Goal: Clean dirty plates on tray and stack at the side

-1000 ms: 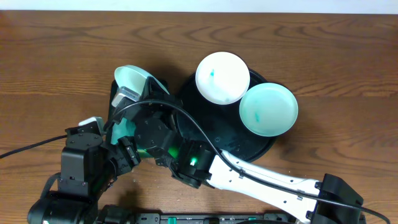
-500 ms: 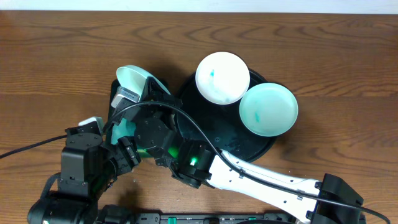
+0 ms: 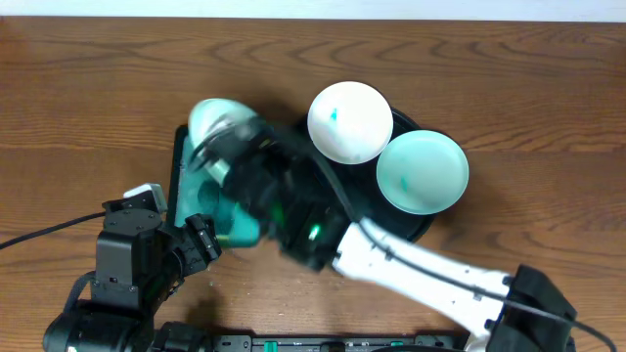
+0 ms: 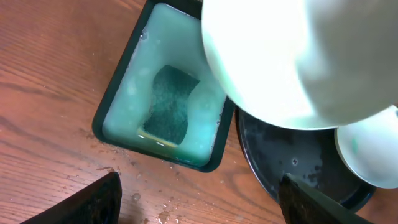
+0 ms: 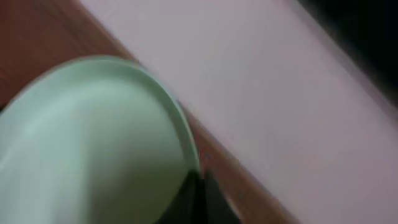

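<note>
Shifted and blurred, the right end effector (image 5: 195,194) pinches a glossy round plate (image 5: 93,143) rim; left end effector (image 4: 200,190) spread.

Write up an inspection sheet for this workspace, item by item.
Surface: wooden table, droplets beside the sponge tray.
Job's things: one plate lifted by the sponge tray's far end; two smeared plates on the black tray; sponge lying in pale liquid.
Clutter: nothing seen.
Grippers: left jaws open and empty; right jaws shut on the lifted plate's rim, blurred in the overhead view.
Cables: one cable in the air at the left; another along the right arm.
Surroundings: pale strip beyond the far edge; nothing else seen.
</note>
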`<action>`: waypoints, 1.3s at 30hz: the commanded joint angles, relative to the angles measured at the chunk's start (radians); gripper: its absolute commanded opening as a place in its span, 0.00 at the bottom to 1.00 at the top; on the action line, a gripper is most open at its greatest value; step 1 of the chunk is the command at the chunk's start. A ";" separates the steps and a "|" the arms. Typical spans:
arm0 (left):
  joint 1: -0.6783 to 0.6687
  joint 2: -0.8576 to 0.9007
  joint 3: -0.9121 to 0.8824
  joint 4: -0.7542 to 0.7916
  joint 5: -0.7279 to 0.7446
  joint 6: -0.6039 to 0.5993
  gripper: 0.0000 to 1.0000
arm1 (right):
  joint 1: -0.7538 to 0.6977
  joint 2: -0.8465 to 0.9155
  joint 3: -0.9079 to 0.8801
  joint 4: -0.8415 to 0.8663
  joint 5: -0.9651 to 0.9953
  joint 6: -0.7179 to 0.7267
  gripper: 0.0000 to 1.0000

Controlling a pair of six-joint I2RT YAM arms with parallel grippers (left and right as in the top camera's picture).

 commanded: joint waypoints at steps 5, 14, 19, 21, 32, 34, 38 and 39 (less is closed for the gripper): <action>0.005 -0.002 0.020 0.002 -0.002 0.006 0.81 | -0.407 -0.024 0.005 -0.170 -0.994 0.696 0.01; 0.005 -0.002 0.020 0.001 -0.002 0.006 0.81 | -0.809 -0.159 0.005 -0.471 -1.064 0.733 0.01; 0.005 -0.002 0.020 0.001 -0.002 0.006 0.81 | -1.068 -0.193 0.005 -0.686 -0.869 0.733 0.01; 0.005 -0.002 0.020 0.001 -0.002 0.006 0.81 | -1.171 -0.182 0.004 -0.740 -0.840 0.733 0.01; 0.005 -0.002 0.020 0.001 -0.002 0.006 0.81 | -1.244 -0.146 -0.009 -0.896 -1.179 0.384 0.46; 0.005 -0.002 0.020 0.001 -0.002 0.006 0.81 | -1.168 -0.135 -0.030 -0.915 -1.094 0.385 0.55; 0.005 -0.002 0.020 0.001 -0.002 0.006 0.81 | -1.006 -0.078 -0.123 -0.855 -0.900 0.488 0.74; 0.005 -0.002 0.020 0.001 -0.002 0.006 0.81 | -0.970 -0.050 -0.156 -0.801 -0.896 0.506 0.75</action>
